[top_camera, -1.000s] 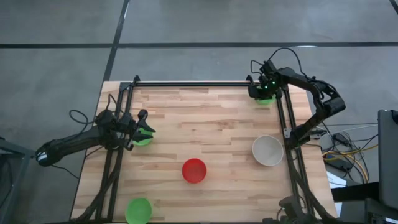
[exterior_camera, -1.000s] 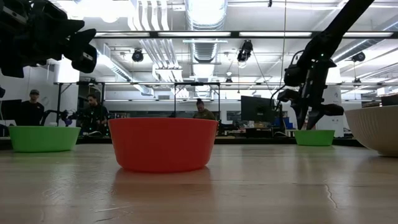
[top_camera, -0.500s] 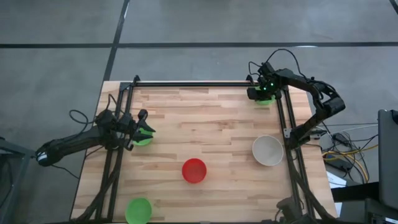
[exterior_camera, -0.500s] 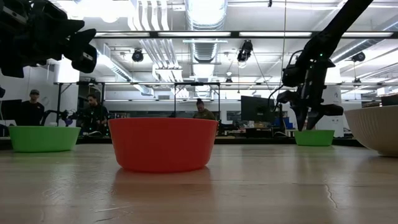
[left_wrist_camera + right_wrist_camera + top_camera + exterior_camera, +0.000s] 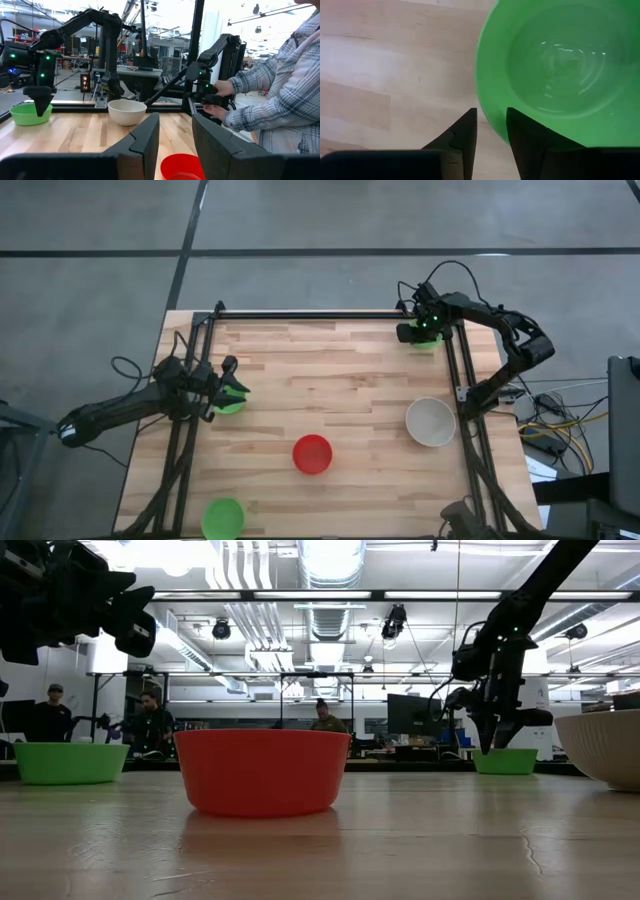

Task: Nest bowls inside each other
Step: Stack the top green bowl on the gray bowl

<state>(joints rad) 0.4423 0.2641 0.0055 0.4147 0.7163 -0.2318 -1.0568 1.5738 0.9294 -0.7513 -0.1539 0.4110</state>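
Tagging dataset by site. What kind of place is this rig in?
Likely a robotics lab or open workshop: exposed ceiling ducts and strip lights, people at desks with a monitor behind the wooden table, and a person working a second arm rig.

Even, bright overhead light fills the scene. In the low view, long ceiling light fixtures (image 5: 330, 560) burn out to white, and the pale wooden table top (image 5: 320, 850) carries a soft sheen with a faint dark reflection under the round red plastic bowl (image 5: 262, 772); the nearest boards are soft, out of focus. From above, shadows are weak and short. In the right wrist view, the glossy inside of a bright green plastic bowl (image 5: 565, 65) shows small white glints. The left wrist view is washed out toward the bright background at its upper right, and its own dark fingers (image 5: 145, 140) are blurred
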